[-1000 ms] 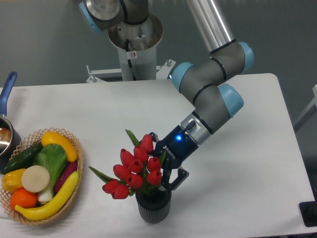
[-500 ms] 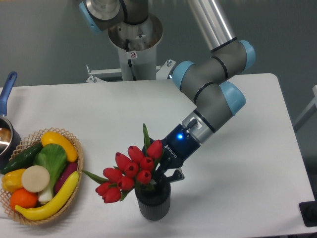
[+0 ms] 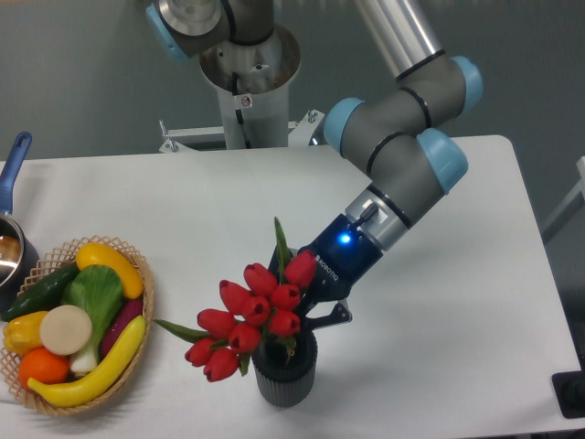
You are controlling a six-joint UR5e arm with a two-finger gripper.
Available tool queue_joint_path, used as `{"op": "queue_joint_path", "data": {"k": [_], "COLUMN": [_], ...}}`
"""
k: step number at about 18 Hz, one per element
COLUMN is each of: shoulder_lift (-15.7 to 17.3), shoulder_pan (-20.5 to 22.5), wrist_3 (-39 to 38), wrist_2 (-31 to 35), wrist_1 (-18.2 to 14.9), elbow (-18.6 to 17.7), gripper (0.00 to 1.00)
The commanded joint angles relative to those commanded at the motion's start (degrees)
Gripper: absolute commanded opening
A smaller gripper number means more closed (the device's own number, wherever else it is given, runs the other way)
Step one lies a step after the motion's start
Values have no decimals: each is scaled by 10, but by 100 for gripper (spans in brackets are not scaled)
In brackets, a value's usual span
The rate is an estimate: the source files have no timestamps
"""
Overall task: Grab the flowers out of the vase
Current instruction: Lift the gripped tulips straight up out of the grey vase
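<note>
The flowers [image 3: 255, 312], red tulip buds with green leaves, lean to the left out of the vase [image 3: 285, 376], a dark grey ribbed pot near the table's front edge. Their stems still reach down into its mouth. My gripper [image 3: 303, 321] comes in from the upper right and sits just above the rim, shut on the flowers at the stems. The buds hide most of its fingers; one dark finger [image 3: 335, 314] shows on the right side.
A wicker basket [image 3: 144, 277] of toy vegetables and fruit stands at the front left. A blue-handled saucepan [image 3: 13, 169] is cut off by the left edge. The arm's base column [image 3: 247, 87] rises behind the table's far edge.
The gripper and wrist have shifted slightly right and up. The bunch moved with them, its tall leaf swinging upright and the buds leaning left over the vase rim.
</note>
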Motion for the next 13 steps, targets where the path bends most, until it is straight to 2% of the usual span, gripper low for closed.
{"op": "queue_joint_path", "data": {"k": [8,13], "shoulder_lift": [2,33], "shoulder_pan": [-4,3], "wrist_3": [-61,-86], "wrist_2": [-36,-68], "wrist_1": [0,-1], "elbow": [32,34], "gripper": [0,0]}}
